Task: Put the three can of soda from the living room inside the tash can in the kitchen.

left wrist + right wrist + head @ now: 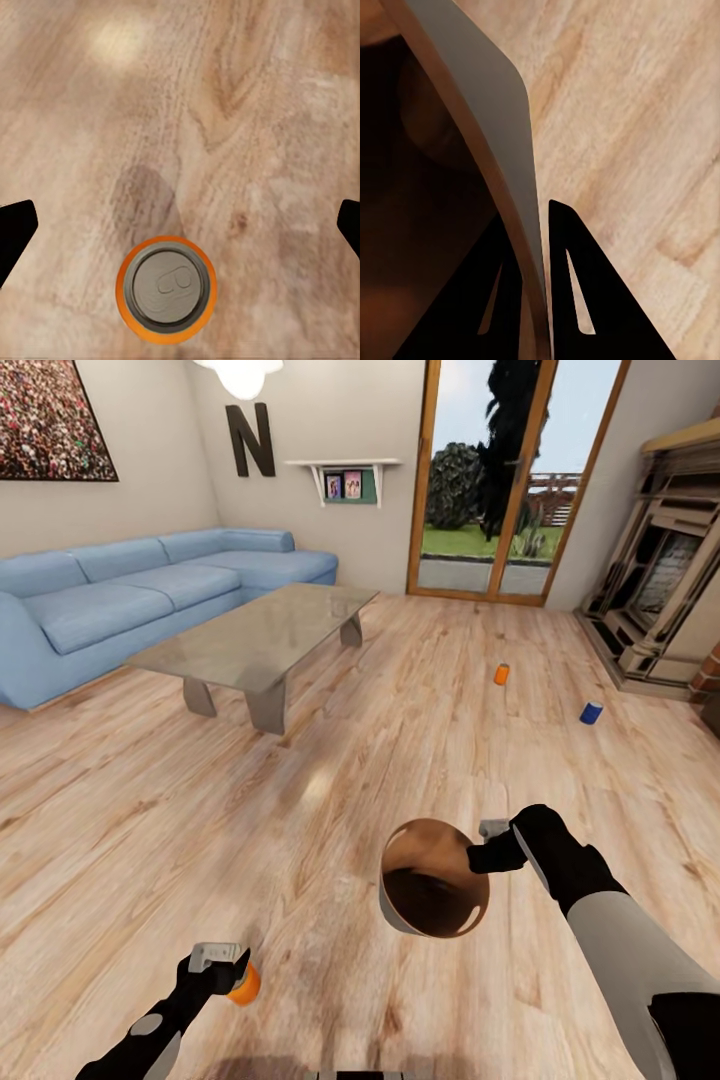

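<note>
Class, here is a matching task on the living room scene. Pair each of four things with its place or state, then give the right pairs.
Things:
1. trash can
2. near orange soda can
3. blue soda can
4. glass coffee table

Places or states:
A. on the floor near the fireplace
B. in front of the blue sofa
C. rim clamped by the right gripper
D. upright on the floor, between the open jaws of the left gripper

Pairs: 1-C, 2-D, 3-A, 4-B
</note>
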You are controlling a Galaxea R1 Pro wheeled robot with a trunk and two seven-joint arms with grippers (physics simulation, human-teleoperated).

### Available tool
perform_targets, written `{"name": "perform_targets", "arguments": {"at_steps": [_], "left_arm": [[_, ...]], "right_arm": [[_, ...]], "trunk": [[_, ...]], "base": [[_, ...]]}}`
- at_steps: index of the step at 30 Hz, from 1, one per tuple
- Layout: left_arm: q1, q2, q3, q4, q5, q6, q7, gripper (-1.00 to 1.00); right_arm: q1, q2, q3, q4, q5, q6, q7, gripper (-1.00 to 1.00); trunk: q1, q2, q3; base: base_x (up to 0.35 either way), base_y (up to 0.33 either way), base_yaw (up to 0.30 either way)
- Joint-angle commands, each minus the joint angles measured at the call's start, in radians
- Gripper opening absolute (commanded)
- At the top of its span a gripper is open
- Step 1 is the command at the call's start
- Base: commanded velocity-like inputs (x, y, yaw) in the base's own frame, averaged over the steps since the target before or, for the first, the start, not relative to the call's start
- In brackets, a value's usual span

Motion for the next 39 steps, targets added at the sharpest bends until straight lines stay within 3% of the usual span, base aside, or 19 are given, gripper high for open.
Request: {"name": "perform_targets", "arguments": {"at_steps": [1,6,15,24,39], "left_arm": [[0.0,0.0,0.0,0.0,0.0,0.0,0.0,1.0],[0.0,0.0,0.0,0.0,0.0,0.0,0.0,1.0],[0.0,0.0,0.0,0.0,0.0,0.0,0.0,1.0],[0.0,0.0,0.0,0.0,0.0,0.0,0.0,1.0],[0.0,0.001,0.0,0.0,0.0,0.0,0.0,1.0]], "right_arm": [[-0.001,0.001,-0.001,0.0,-0.028,0.006,0.004,-1.0],[0.0,0.005,-0.001,-0.001,-0.011,0.006,0.004,-1.0],[0.0,0.007,0.0,-0.001,0.014,0.006,0.004,-1.0],[0.0,0.007,0.0,-0.001,0.015,0.006,0.004,-1.0],[0.0,0.01,0.001,-0.001,0.015,0.006,0.004,-1.0]], "trunk": [[0.004,-0.007,-0.005],[0.023,-0.042,-0.028],[0.023,-0.042,-0.042],[0.051,-0.092,-0.085],[0.051,-0.092,-0.088]], "base": [[0.0,0.0,0.0],[0.0,0.0,0.0],[0.0,0.0,0.0],[0.0,0.0,0.0],[0.0,0.0,0.0]]}}
